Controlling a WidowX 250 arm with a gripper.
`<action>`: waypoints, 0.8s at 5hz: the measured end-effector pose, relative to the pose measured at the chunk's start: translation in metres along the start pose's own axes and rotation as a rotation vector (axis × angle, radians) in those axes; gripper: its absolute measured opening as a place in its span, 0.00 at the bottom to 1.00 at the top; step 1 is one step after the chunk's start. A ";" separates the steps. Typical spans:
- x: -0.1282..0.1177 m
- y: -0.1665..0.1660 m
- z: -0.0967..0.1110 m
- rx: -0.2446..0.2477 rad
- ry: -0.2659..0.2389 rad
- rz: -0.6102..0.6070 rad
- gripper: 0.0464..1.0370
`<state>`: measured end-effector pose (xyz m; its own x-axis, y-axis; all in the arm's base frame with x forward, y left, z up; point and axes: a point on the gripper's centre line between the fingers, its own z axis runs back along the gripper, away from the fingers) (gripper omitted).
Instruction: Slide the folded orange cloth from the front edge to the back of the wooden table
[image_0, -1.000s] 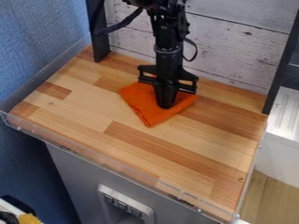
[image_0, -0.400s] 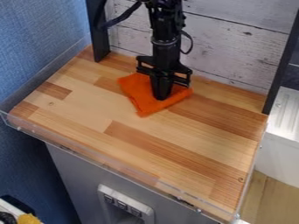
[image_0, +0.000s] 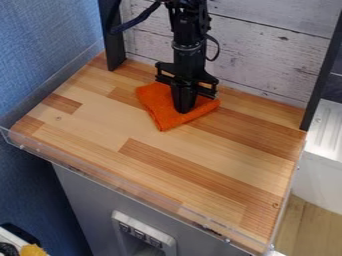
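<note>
the orange cloth (image_0: 153, 102) lay on the wooden counter's (image_0: 100, 120) far part, under the claw (image_0: 183, 109) and showing to its left and right. claw fingers stood together; any pinched fabric could not be confirmed.

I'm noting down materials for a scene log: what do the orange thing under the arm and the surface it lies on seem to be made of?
The orange cloth looks like soft fabric with a matte finish, perhaps cotton or microfibre, judging by its folds and soft edges. The tabletop looks like smooth wood in joined strips, given its grain and varied tones; whether solid or a printed laminate is unclear.
</note>
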<state>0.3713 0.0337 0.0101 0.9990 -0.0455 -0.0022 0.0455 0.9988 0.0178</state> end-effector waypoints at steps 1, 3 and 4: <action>-0.002 0.008 0.000 -0.001 0.010 0.008 0.01; -0.007 0.009 0.002 -0.005 0.051 0.022 0.17; -0.014 0.009 0.006 -0.015 0.071 0.056 0.41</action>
<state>0.3579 0.0427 0.0162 0.9973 0.0116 -0.0729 -0.0113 0.9999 0.0048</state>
